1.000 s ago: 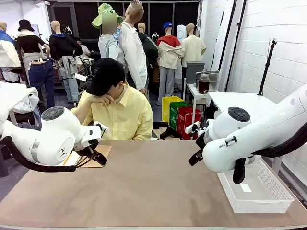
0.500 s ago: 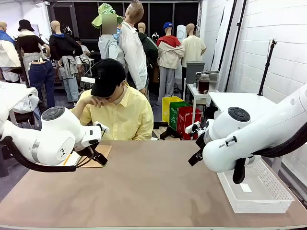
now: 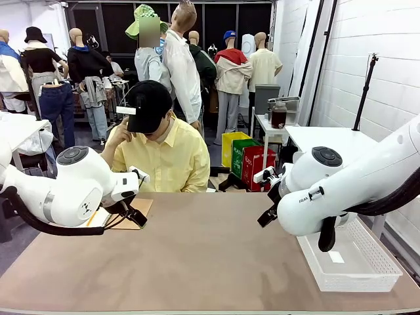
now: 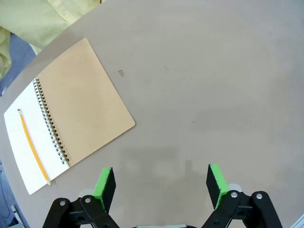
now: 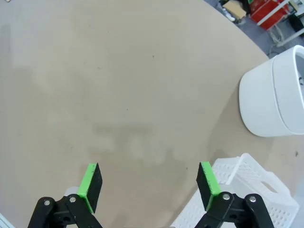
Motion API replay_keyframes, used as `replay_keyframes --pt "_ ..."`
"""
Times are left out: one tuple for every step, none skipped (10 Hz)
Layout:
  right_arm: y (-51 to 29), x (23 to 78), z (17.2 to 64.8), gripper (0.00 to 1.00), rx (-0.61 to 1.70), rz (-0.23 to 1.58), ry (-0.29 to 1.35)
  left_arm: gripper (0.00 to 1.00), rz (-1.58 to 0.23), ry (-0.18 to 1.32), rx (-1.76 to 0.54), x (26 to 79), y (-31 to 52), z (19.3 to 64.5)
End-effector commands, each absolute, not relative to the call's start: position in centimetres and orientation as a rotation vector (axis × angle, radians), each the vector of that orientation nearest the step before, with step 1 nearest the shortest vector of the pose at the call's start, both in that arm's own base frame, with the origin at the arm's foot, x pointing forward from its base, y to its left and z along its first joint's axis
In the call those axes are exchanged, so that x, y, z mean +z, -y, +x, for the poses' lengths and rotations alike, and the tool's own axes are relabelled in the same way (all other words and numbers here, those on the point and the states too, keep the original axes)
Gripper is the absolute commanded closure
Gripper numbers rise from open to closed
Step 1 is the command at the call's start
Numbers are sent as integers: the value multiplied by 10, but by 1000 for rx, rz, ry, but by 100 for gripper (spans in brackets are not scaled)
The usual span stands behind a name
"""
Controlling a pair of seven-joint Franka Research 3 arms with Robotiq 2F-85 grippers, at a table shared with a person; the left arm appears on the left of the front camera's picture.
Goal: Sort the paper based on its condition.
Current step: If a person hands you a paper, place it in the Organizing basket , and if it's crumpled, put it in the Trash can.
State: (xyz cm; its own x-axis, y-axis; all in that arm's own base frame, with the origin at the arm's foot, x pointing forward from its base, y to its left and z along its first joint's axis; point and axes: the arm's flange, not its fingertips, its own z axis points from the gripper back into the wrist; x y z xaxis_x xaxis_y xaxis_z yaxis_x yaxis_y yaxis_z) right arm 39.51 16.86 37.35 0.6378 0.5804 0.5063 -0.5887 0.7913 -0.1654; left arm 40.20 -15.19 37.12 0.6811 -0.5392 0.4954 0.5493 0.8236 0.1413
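Table [image 3: 210, 262]: a wide, matte, brown, smooth top with a rounded far edge, taking up most of the front view. Left arm [image 3: 65, 190] and right arm [image 3: 341, 190], glossy white rounded shells, are hanging over the table's left and right sides, well apart.

Person [image 3: 164, 157] in a yellow shirt and black cap is sitting at the far side, one hand [image 3: 121, 134] raised to the head and clear of the table.

Basket [image 3: 357, 283]: white plastic mesh, rectangular and shallow, sitting at the table's right edge under the right arm. A small flat white patch is lying on its floor; I cannot tell whether it is paper or a label.

Notebook [image 4: 85, 99]: lying flat and open at the table's far left. It has a plain brown card cover and a wire spiral, with a blank white page folded out beside the cover. A thin yellow pencil [image 4: 33, 147] is resting on that page, lying lengthwise along it.

Left tool [image 4: 160, 183]: black fingers with green pads, spread wide and holding nothing. It is hovering over bare table near the notebook's corner.

Right tool [image 5: 149, 183]: also spread wide and holding nothing, over bare table, with the basket's corner just beside one finger.

I cannot tell where the loose paper is lying.
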Motion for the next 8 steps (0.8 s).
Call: replay_keyframes --pt "-168 374 395 0 666 16 572 0 -20 550 -607 371 151 403" --pt "-168 374 395 0 666 16 572 0 -20 550 -607 371 151 403" --pt "-169 374 395 0 667 15 572 0 -19 550 -611 371 152 402" --pt "-168 385 397 0 663 39 569 0 -24 542 -614 378 152 399" --pt "-165 398 398 0 673 53 568 0 -36 534 -625 388 154 396" --pt "-166 412 397 0 678 68 569 0 -31 523 -635 401 153 393" --pt "-168 426 395 0 690 85 572 0 -30 514 -642 415 151 391" --pt "-168 438 396 0 706 102 571 0 -23 512 -642 426 150 390"
